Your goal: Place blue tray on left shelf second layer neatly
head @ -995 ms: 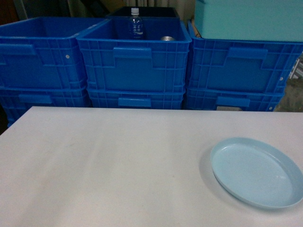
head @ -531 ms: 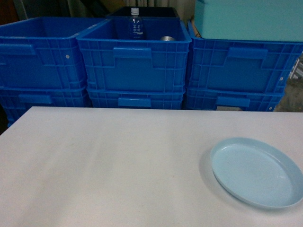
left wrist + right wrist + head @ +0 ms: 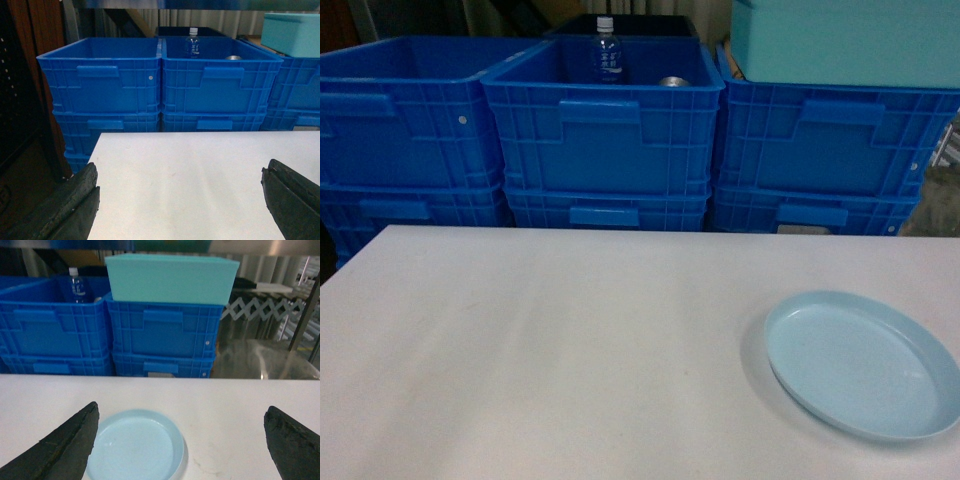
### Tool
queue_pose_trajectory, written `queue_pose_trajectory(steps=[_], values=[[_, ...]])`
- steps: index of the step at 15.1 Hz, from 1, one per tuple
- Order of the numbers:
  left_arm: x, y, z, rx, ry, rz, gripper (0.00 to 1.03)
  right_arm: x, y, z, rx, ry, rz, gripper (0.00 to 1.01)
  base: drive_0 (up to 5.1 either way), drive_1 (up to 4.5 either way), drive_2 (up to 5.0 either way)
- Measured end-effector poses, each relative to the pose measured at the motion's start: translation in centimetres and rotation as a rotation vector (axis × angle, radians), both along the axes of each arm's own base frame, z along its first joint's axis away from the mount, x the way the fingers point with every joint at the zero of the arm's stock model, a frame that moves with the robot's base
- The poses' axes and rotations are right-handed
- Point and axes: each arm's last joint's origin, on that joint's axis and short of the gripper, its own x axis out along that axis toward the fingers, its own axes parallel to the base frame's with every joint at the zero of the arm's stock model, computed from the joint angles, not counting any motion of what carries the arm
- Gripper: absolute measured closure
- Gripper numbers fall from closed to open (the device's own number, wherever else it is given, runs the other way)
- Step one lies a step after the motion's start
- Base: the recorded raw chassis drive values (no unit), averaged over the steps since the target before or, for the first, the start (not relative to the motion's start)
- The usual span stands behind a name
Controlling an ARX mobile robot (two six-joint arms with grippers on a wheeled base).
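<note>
The blue tray (image 3: 860, 365) lies flat on the white table (image 3: 570, 340) near its front right. In the right wrist view the blue tray (image 3: 135, 445) sits low and left, its left rim beside the left finger (image 3: 70, 440). My right gripper (image 3: 182, 407) is open and holds nothing; its right finger is far from the tray. My left gripper (image 3: 180, 170) is open over bare table at the table's left edge, also holding nothing. Neither gripper shows in the head view. The left shelf is out of view.
Stacked deep-blue crates (image 3: 605, 130) line the far side of the table. The middle one holds a water bottle (image 3: 607, 55) and a metal can (image 3: 672, 81). A teal box (image 3: 845, 40) rests on the right stack. A shiny steel surface (image 3: 260, 360) lies beyond the table's right.
</note>
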Motion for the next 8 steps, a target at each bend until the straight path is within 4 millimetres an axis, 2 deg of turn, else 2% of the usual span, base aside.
queue_pose_trajectory(steps=[2, 6, 8], values=[[0.0, 0.0, 0.0, 0.000, 0.000, 0.000, 0.05, 0.4, 0.0, -0.1, 0.001, 0.032, 0.003, 0.03, 0.0, 0.00, 0.0], [0.0, 0.0, 0.0, 0.000, 0.000, 0.000, 0.05, 0.7, 0.1, 0.3, 0.000, -0.008, 0.001, 0.03, 0.0, 0.00, 0.0], [0.0, 0.0, 0.0, 0.000, 0.000, 0.000, 0.05, 2.9, 1.3, 2.9, -0.045, -0.096, -0.014, 0.03, 0.0, 0.00, 0.0]])
